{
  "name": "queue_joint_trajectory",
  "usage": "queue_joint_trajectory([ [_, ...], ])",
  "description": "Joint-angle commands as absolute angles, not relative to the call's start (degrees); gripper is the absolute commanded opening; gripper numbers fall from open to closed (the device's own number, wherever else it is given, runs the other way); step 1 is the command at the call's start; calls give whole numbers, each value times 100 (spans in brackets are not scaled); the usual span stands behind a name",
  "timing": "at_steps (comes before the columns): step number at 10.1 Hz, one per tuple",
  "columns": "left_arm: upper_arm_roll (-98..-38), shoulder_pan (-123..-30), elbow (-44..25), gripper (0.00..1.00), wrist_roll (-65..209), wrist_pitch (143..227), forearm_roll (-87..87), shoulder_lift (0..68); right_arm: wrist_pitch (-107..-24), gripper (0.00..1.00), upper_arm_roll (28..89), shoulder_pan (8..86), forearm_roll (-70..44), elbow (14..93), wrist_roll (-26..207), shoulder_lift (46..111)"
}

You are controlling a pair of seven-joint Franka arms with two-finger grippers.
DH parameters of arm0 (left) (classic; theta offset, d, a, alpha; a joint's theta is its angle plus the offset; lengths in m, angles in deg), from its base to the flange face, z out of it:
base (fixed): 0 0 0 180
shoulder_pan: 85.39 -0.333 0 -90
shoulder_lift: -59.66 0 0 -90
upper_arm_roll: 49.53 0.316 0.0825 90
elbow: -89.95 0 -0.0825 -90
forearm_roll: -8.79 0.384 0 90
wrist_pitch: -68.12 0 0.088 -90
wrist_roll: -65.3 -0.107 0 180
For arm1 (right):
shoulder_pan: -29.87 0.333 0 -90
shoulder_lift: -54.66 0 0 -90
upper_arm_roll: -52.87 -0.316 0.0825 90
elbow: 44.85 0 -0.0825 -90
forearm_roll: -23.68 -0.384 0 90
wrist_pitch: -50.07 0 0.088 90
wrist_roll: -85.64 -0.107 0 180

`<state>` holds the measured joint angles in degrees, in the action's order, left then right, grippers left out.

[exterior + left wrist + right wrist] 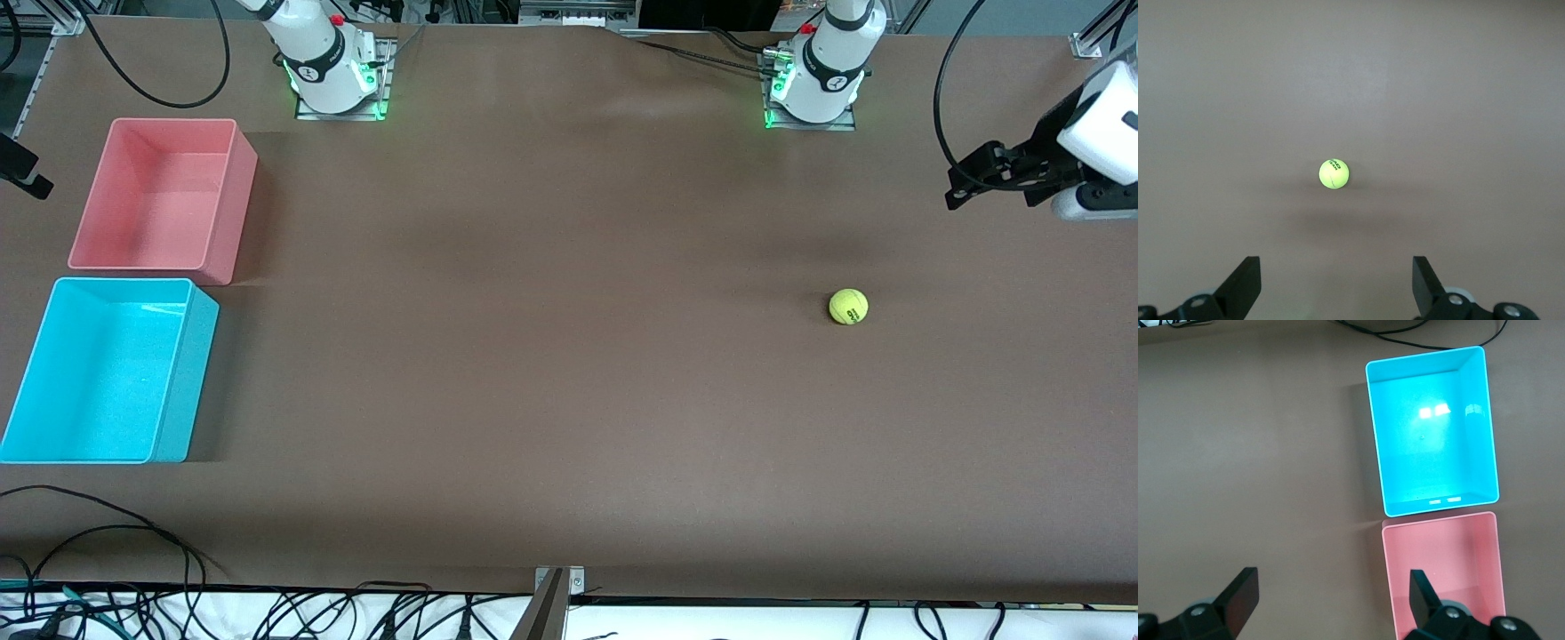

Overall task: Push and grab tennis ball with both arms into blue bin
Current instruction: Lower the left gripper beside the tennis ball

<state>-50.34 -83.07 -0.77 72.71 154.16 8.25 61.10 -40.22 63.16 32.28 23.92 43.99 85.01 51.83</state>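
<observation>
Tennis ball [848, 307] sitting alone on the brown table [551, 373], right of centre in the front frame, toward the left arm's end, touched by nothing. Left gripper [965, 182] up in the air at the far right edge of that frame, above and right of the ball there, fingers spread wide apart and holding nothing. From the left wrist camera, ball [1334, 174] dead centre of the frame, lined up with the gap between the two dark fingers [1245, 283], well apart from them. Blue bin [182, 373] at lower left of the front frame, at the right arm's end, just beside the pink bin [227, 204], which sits above it in the frame. Right gripper [1331, 603] over bare table beside the two bins, fingers [1423, 593] also spread apart and empty; only a dark tip of it [27, 173] showing at the left edge of the front frame.
</observation>
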Motion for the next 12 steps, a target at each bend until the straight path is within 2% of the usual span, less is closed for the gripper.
queue_joint_trajectory([
  [1, -5067, -8486, 145, 100, 7154, 15276, 958, 5861, -3967, 100, 6307, 3215, 2281, 4287, 8547, 5202],
  [4, -5172, -9083, -39, 100, 7163, 15346, 853, 5782, -3967, 100, 6307, 3215, 2281, 4287, 8547, 5202],
  [6, -5190, -9032, -363, 100, 7171, 15364, 704, 5537, -3967, 100, 6307, 3224, 2281, 4287, 8538, 5202],
  [11, -5190, -9093, -1067, 100, 7171, 16407, 791, 5676, -3967, 100, 6298, 3224, 2281, 4287, 8529, 5202],
  [12, -5190, -9163, -1399, 100, 7171, 16879, 782, 5676, -3967, 100, 6298, 3224, 2281, 4287, 8529, 5202],
])
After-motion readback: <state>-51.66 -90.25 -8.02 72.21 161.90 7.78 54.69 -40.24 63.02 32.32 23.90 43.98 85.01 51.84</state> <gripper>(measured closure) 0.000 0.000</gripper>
